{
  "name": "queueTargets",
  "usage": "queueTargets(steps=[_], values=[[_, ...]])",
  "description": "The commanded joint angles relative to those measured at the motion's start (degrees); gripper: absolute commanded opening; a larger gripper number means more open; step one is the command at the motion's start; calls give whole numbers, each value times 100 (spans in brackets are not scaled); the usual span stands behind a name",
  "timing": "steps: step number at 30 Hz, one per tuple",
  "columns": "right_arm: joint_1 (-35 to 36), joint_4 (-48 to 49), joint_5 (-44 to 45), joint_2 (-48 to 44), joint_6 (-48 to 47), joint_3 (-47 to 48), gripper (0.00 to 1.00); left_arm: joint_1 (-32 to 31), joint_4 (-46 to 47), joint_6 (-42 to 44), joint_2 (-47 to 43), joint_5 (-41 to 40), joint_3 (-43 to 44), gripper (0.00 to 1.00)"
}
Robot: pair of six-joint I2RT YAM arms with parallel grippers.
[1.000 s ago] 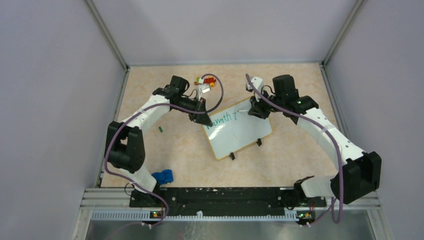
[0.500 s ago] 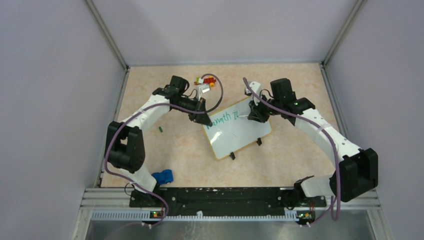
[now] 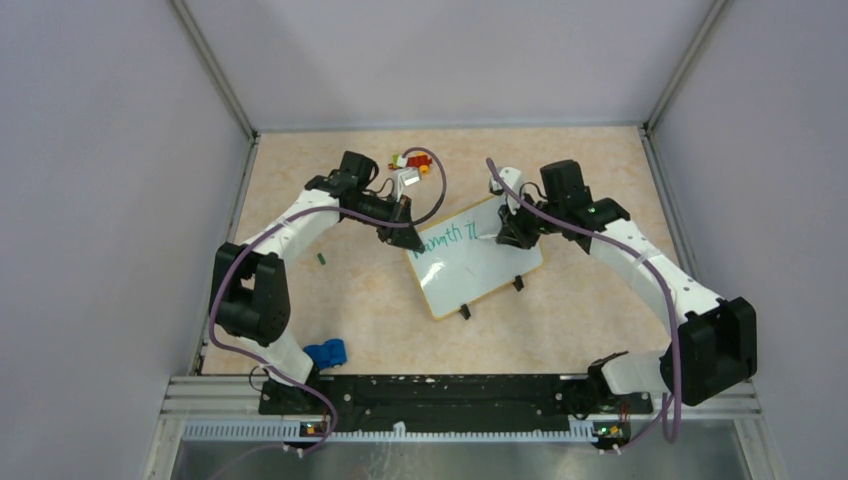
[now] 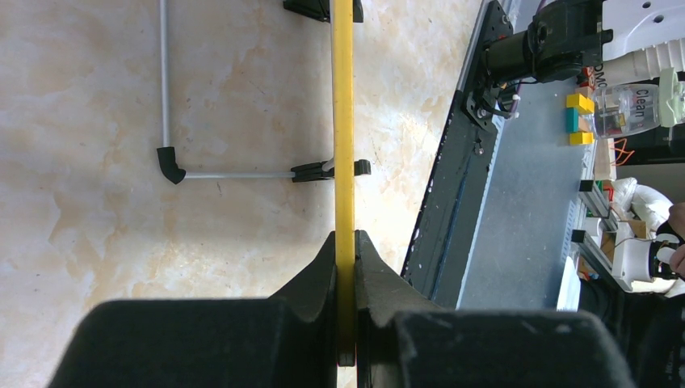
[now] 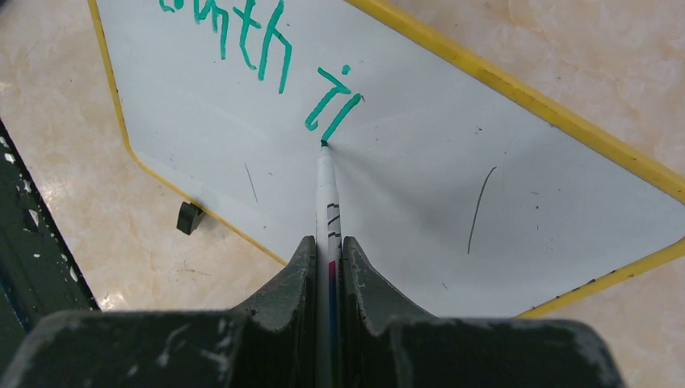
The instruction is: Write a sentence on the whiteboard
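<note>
Right now your left gripper is clamped shut on the whiteboard. Its two dark fingers pinch the thin yellow rim at the board's far left corner, and in the left wrist view that rim runs straight up between them. The board sits mid-table between your two arms, turned at an angle, with its white face showing to the overhead camera and two little black feet along its near edge. Your right gripper is closed narrowly on a thin white marker, which sticks out past the fingertips. The marker's green tip touches the board at the lower end of the last stroke. The sentence so far is one short line of green lettering near the board's far edge. The letters "nth" read plainly, two slanted strokes follow them, and the start of the word is cut off in the right wrist view. On the table, a small dark green piece lies left of the board. A blue object sits near your left arm's base, and a cluster of coloured bits lies at the far side.
</note>
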Motion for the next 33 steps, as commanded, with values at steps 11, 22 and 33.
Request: queueTargets(steps=[11, 22, 33], values=[[-16, 448, 201, 93, 133, 536, 0, 8, -75, 141, -85, 112, 51, 0], [-238, 346, 289, 58, 35, 477, 0, 11, -84, 141, -81, 104, 60, 0], [-256, 197, 135, -72, -64, 193, 0, 11, -84, 141, -79, 102, 84, 0]])
